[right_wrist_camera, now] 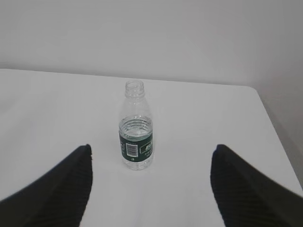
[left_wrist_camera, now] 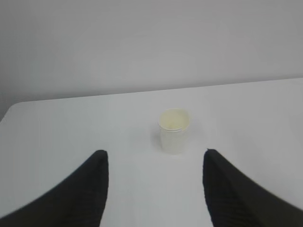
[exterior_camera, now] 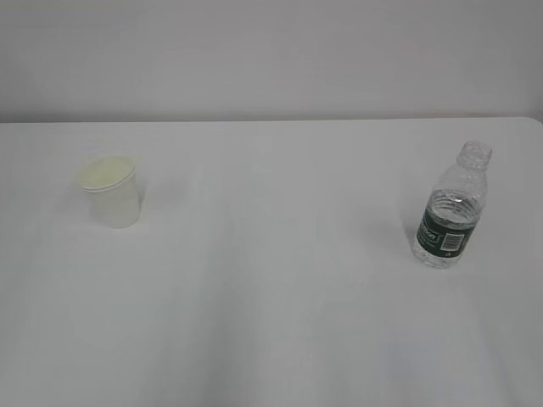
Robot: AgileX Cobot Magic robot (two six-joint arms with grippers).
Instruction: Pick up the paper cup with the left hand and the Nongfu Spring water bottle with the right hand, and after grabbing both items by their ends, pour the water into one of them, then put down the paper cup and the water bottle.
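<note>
Cup left, bottle right, both hands empty and spread.

On my exterior view the paper cup (exterior_camera: 113, 192) stands upright at the left of the white tabletop (exterior_camera: 271, 280), the Nongfu Spring water bottle (exterior_camera: 452, 207) upright and uncapped at the right, well apart. My left hand (left_wrist_camera: 154, 189) has its fingers (left_wrist_camera: 90, 184) open, cup ahead between them at frame centre; my right hand (right_wrist_camera: 151, 189) likewise open in front of the bottle, water (right_wrist_camera: 136, 158) partly filling it.

bottle label: a dark green band with white print on the water bottle (right_wrist_camera: 136, 140), right of centre in the exterior view; too blurred to read
barcode: white patch on the band, digits unreadable
cup (exterior_camera: 111, 191): plain, unmarked
</note>
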